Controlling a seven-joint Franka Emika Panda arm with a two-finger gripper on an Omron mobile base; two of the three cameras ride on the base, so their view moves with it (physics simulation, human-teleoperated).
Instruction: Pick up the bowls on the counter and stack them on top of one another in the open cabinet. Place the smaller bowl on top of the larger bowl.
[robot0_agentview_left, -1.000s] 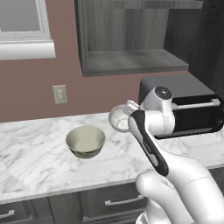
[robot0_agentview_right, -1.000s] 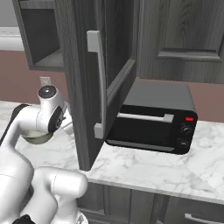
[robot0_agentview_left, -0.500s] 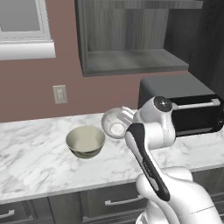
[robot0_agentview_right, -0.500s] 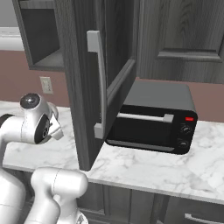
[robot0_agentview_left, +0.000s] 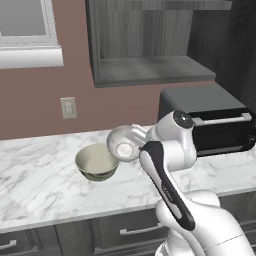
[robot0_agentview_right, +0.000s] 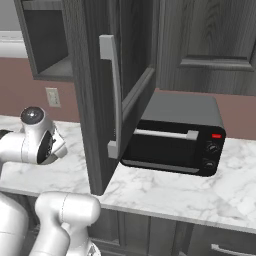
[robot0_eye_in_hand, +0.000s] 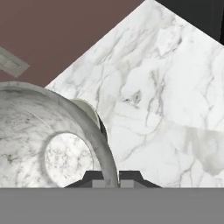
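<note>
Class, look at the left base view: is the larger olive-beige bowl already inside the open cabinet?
No, the larger bowl sits on the counter, below the open cabinet.

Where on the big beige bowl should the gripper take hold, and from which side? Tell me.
Take the large bowl by its rim, coming down from above. It sits upright on the counter with its mouth open upward, and its walls look too wide to span, so one finger inside and one outside suits it. The near rim looks freest. The gripper is shut on the small bowl, beside its right edge.
</note>
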